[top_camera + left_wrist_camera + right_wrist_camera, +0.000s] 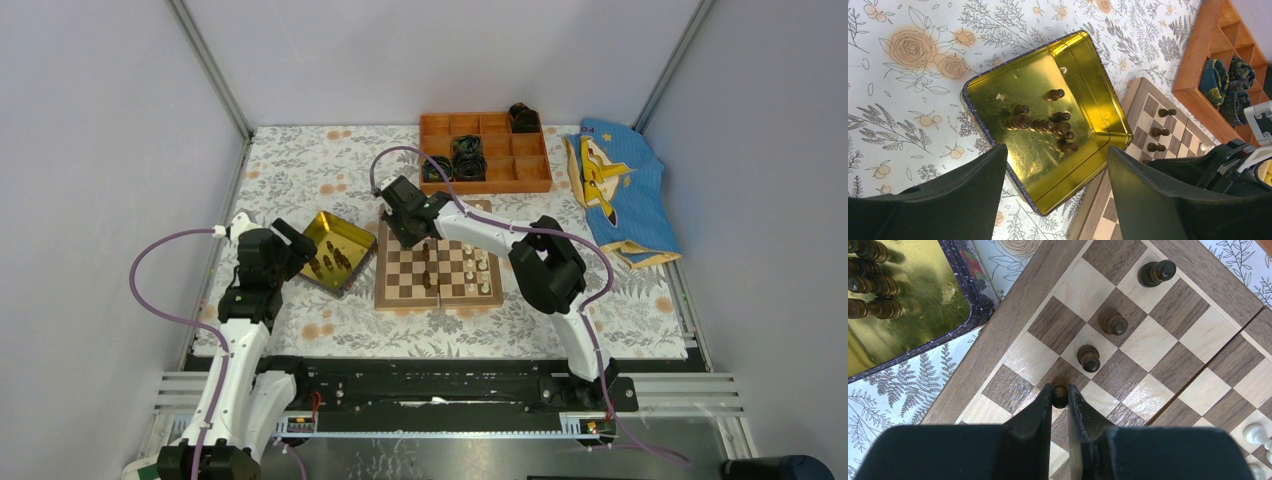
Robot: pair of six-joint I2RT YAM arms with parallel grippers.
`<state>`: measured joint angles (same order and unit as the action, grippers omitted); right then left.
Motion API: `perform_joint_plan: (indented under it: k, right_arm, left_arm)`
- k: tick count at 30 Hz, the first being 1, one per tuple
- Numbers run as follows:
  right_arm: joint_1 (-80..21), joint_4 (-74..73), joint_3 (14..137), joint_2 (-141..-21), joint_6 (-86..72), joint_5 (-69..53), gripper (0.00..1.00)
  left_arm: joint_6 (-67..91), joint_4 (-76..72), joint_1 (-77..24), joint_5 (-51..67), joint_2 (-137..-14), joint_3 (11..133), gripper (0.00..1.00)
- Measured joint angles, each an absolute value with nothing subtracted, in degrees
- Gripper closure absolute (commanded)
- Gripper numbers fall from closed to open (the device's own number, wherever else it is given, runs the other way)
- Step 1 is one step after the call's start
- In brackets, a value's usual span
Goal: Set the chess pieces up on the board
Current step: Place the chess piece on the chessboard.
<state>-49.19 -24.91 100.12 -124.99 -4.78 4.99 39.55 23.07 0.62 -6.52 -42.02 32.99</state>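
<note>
Four dark pieces (1088,358) are seen at the board (998,335) in the right wrist view. Three stand in a line on adjoining squares near the edge facing the tray (993,95). The fourth dark piece (1060,396) is clamped between the closed fingers of the right gripper (1059,389), at the end of that same line. Whether it touches the board cannot be told.

About eight more dark pieces are clustered in the tray, but they overlap, so the count is uncertain. Several cream pieces (478,268) stand on the half of the board away from the tray, too small to be counted.

The right arm is stretched leftward over the board, its gripper pointed down. The left gripper (1055,152) is held spread wide above the tray, with nothing between its fingers.

One compartmented box (486,150) and one blue cloth (618,190) lie at the far side of the surface (300,160).
</note>
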Motion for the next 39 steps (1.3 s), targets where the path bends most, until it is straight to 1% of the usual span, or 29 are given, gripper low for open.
perform_joint_plan:
  k: [5,13,18,21,39]
  right_arm:
    - [-49.2,-24.9,100.1,-125.0,-4.8,5.0,0.90]
    - [-49.2,-24.9,100.4,-125.4,-4.8,4.9,0.74]
    - [-49.2,-25.0,100.5,-125.6,-4.8,4.9,0.70]
    - [-49.2,-25.0,100.5,-125.6,-4.8,4.9,0.66]
    - [-49.2,-25.1,101.4,-125.6,-4.5,4.8,0.63]
  left_arm:
    - [39.6,23.1,0.6,-6.5,-42.0,33.0,0.20]
    - [39.6,23.1,0.6,-6.5,-42.0,33.0,0.20]
    - [39.6,23.0,0.6,-6.5,-42.0,33.0,0.20]
    - [39.6,23.0,0.6,-6.5,-42.0,33.0,0.20]
    - [39.6,22.7,0.6,-6.5,-42.0,33.0,0.20]
